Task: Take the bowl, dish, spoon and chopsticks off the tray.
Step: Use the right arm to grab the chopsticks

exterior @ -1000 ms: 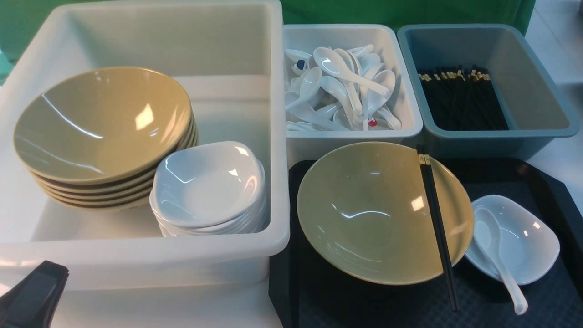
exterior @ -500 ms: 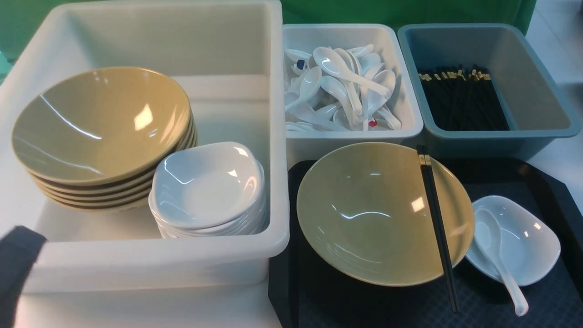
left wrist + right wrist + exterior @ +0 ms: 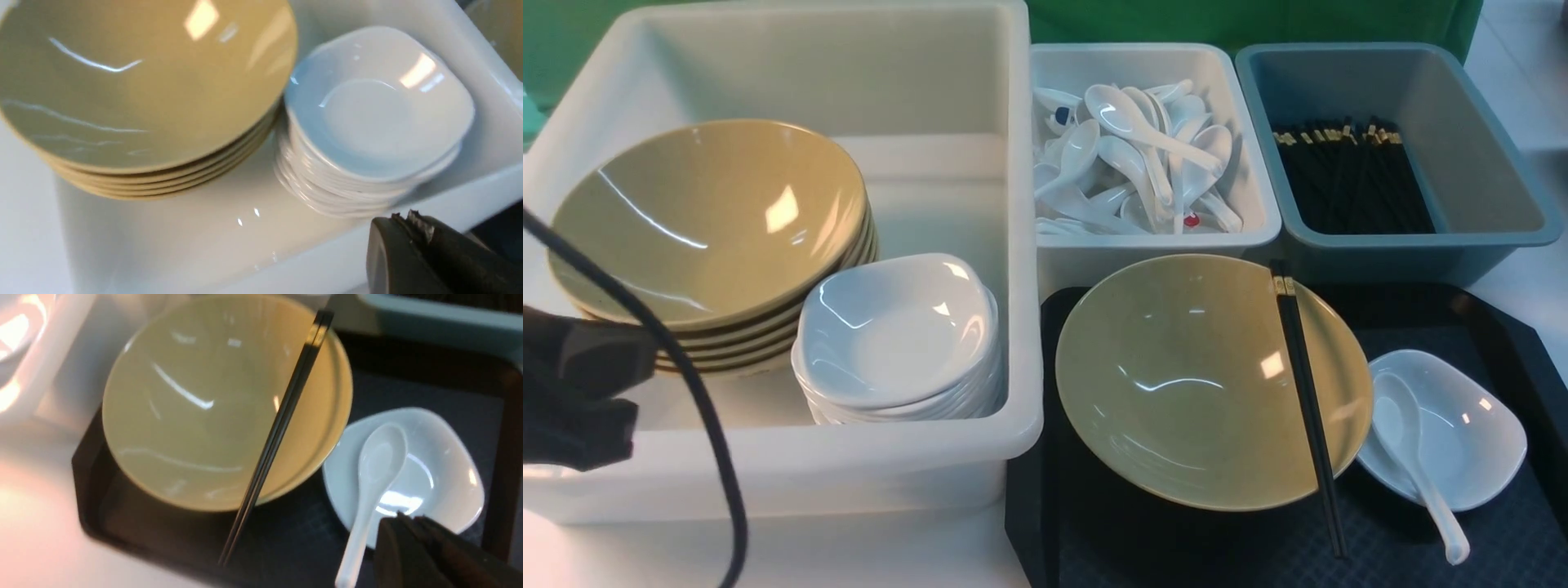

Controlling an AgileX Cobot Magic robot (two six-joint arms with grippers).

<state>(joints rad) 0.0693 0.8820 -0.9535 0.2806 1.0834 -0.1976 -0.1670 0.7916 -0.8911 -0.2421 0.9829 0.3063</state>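
Black plastic tray [image 3: 1421, 547] carries all four pieces. The tan bowl [image 3: 1192, 384] sits on its 9 o'clock half. The chopsticks [image 3: 1307, 392] lie across the bowl's 3 o'clock side, gold-banded ends at 12 o'clock on the rim and thin tips at 6 o'clock, down on the tray. Just at 3 o'clock of the bowl is the white dish [image 3: 1470, 433]. The spoon [image 3: 1417, 457] has its scoop in the dish and its handle out over the rim toward 5 o'clock.

At 9 o'clock of the tray, a large white tub [image 3: 1013, 245] holds a stack of tan bowls [image 3: 703, 220] and a stack of white dishes [image 3: 898, 335]. A spoon tub [image 3: 1241, 237] and a grey-blue tub [image 3: 1486, 163] of chopsticks stand at the tray's 12 o'clock.

The left gripper [image 3: 402, 218] is pressed closed and empty, by the white tub's near wall. The right gripper [image 3: 402, 517] is closed too, holding nothing, above the dish and beside the spoon handle
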